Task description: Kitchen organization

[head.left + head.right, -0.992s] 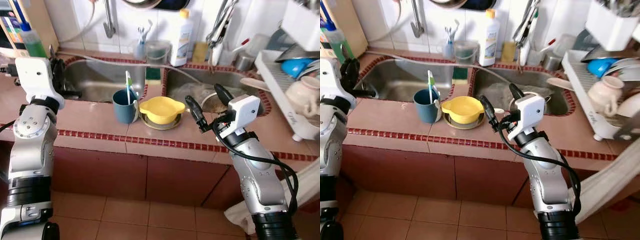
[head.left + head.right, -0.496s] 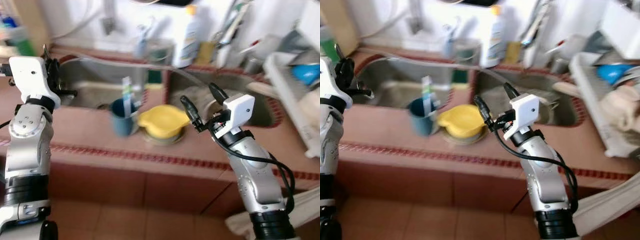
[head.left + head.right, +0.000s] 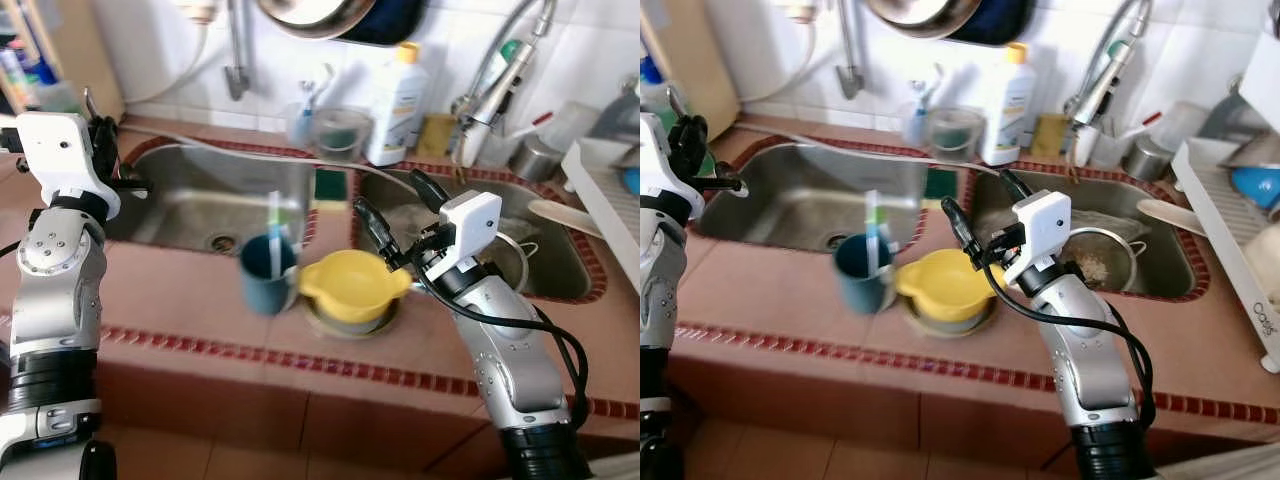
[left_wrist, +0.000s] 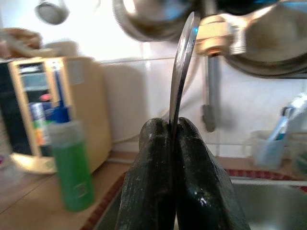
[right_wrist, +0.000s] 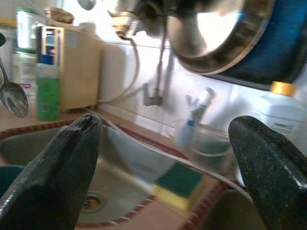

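Jaws of my left gripper (image 4: 173,139) clamped on a metal spoon (image 4: 181,67) held upright above the left sink (image 3: 190,205), my right gripper (image 3: 392,212) spread wide just above the yellow bowl (image 3: 352,287), blue cup (image 3: 266,274) beside it on the counter.

Silver jointed arms, white wrist housings, black cables, black fingers (image 3: 366,214)

Lighting: bright, even daylight; white wall tiles washed out. Glare: on the hanging steel bowl (image 5: 216,33) and the left sink basin (image 3: 205,205). Blur: blue cup (image 3: 266,273) smeared by motion; wrist-view backgrounds soft, fingers sharp. Shadows: faint, soft.
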You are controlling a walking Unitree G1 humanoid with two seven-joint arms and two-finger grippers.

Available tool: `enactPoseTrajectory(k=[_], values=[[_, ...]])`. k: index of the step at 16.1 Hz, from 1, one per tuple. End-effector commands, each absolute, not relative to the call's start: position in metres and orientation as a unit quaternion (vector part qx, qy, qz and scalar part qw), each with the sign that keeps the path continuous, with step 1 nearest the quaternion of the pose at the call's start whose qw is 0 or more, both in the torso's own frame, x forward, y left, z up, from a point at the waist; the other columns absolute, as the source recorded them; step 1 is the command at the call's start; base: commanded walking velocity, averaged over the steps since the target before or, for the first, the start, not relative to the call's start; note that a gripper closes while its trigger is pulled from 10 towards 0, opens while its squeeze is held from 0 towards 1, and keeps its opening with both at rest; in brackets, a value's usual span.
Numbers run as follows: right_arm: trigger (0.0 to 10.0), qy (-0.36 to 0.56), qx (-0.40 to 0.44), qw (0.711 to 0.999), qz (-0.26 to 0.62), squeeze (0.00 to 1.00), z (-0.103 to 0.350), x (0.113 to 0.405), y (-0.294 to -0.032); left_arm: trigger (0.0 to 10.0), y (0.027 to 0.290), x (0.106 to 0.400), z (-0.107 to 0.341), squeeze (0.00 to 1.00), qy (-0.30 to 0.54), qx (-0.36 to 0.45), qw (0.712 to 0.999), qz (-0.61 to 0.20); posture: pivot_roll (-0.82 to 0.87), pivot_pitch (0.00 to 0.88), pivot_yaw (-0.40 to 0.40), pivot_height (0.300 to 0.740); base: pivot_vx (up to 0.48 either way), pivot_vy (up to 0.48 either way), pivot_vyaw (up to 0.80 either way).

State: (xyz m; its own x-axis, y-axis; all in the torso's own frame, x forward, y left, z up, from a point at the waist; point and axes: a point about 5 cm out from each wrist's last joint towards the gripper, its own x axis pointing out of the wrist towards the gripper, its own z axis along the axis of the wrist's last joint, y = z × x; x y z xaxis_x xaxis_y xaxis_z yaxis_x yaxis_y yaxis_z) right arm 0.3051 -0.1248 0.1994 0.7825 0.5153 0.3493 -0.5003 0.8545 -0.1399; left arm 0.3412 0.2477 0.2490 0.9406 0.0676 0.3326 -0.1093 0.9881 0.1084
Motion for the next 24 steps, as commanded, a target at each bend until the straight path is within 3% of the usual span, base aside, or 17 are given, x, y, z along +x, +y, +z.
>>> enactPoseTrajectory(k=[1,7,10,17,21,24], values=[[10.0,-0.197,-0.026,0.944,0.262,0.00,0.204,0.304,-0.131,10.0,0.241,0.342,0.251,0.00,-0.169,0.065,0.983,0.033,-0.03,0.060,-0.023,0.740,0.315,0.000,0.00],[10.0,-0.156,-0.021,0.933,0.324,0.00,0.199,0.292,-0.125,10.0,0.240,0.347,0.243,0.00,-0.140,0.074,0.987,0.039,-0.04,0.056,-0.020,0.740,0.142,0.000,0.00],[10.0,-0.104,0.029,0.937,0.332,0.00,0.197,0.287,-0.137,10.0,0.228,0.355,0.234,0.00,-0.114,0.084,0.990,0.027,-0.07,0.046,-0.005,0.740,0.000,0.000,0.00],[10.0,-0.079,0.042,0.936,0.340,0.00,0.208,0.270,-0.154,10.0,0.201,0.367,0.221,0.00,-0.096,0.109,0.989,-0.018,-0.13,0.051,0.029,0.740,0.000,0.000,0.00],[10.0,-0.040,0.070,0.946,0.315,0.00,0.205,0.272,-0.168,10.0,0.190,0.374,0.219,0.00,-0.092,0.112,0.989,-0.032,-0.15,0.070,0.036,0.740,0.000,0.000,0.00],[10.0,-0.010,0.087,0.936,0.340,0.00,0.208,0.277,-0.175,10.0,0.176,0.381,0.217,0.00,-0.092,0.127,0.986,-0.052,-0.16,0.107,0.031,0.740,0.000,0.000,0.00]])
